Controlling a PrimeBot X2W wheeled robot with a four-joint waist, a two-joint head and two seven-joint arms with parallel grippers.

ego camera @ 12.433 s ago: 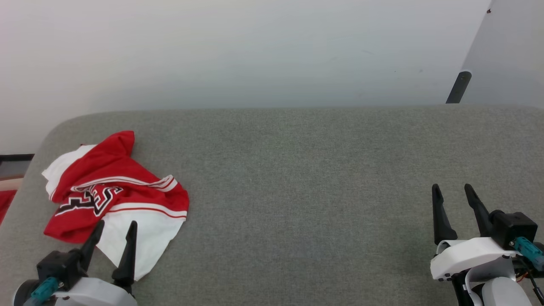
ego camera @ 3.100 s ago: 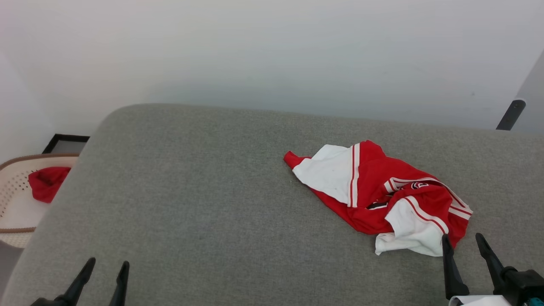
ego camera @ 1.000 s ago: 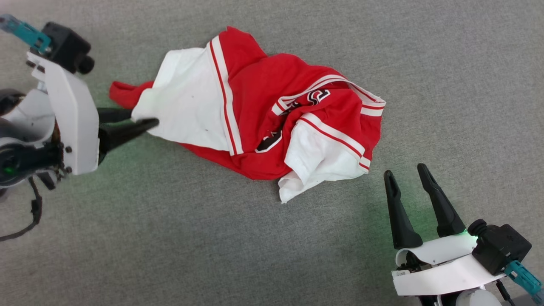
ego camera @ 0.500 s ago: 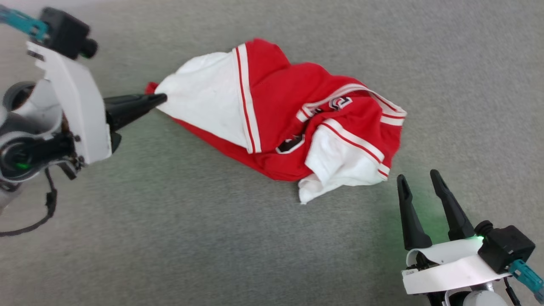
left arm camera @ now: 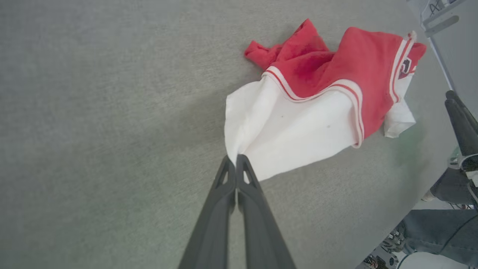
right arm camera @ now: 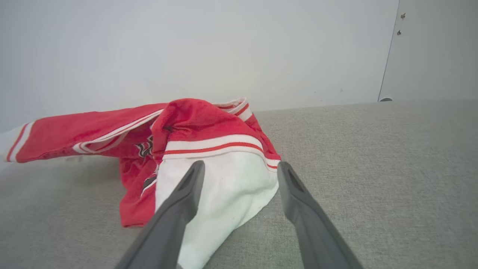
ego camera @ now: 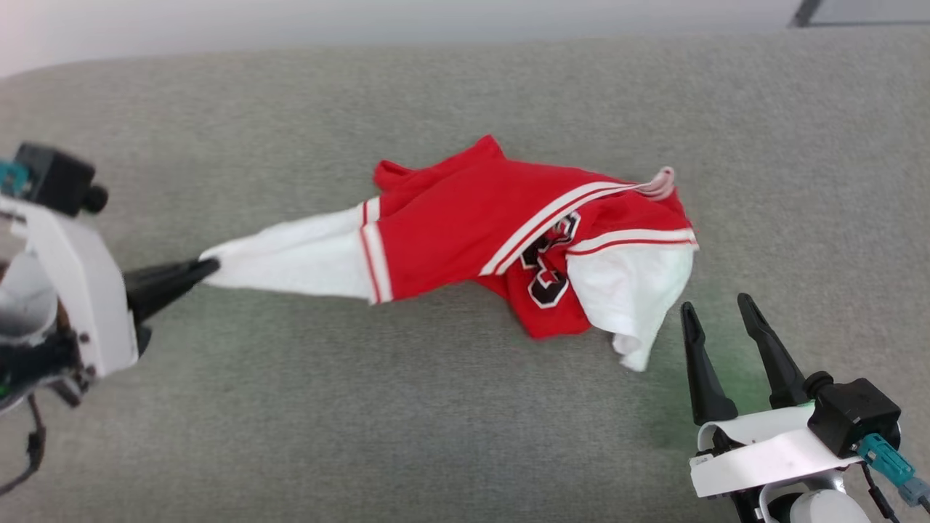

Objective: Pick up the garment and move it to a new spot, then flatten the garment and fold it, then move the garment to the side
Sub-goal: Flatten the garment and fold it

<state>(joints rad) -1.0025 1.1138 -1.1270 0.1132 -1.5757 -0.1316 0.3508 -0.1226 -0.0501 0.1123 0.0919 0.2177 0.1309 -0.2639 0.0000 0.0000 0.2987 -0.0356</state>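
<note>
The garment point(ego camera: 472, 225), a red T-shirt with white sleeves, striped trim and black lettering, lies crumpled mid-surface on the grey cushion point(ego camera: 363, 407). One white sleeve is drawn out taut to the left, and my left gripper point(ego camera: 207, 267) is shut on its end. In the left wrist view the two fingers point(left arm camera: 235, 164) press together on the white sleeve's corner of the garment point(left arm camera: 298, 123). My right gripper point(ego camera: 716, 309) stands open just right of the other white sleeve, not touching it. In the right wrist view the open fingers point(right arm camera: 239, 168) frame that sleeve of the garment point(right arm camera: 220, 175).
The grey cushion's far edge point(ego camera: 218, 58) meets a pale wall point(right arm camera: 186, 48). A dark post point(ego camera: 806, 13) shows at the top right. In the left wrist view a person's trouser leg point(left arm camera: 440, 228) stands beyond the cushion's edge at the lower right.
My left gripper has closed on the white sleeve and pulled it out to the left, stretching the garment. The head view has tilted up. The right gripper stays open.
</note>
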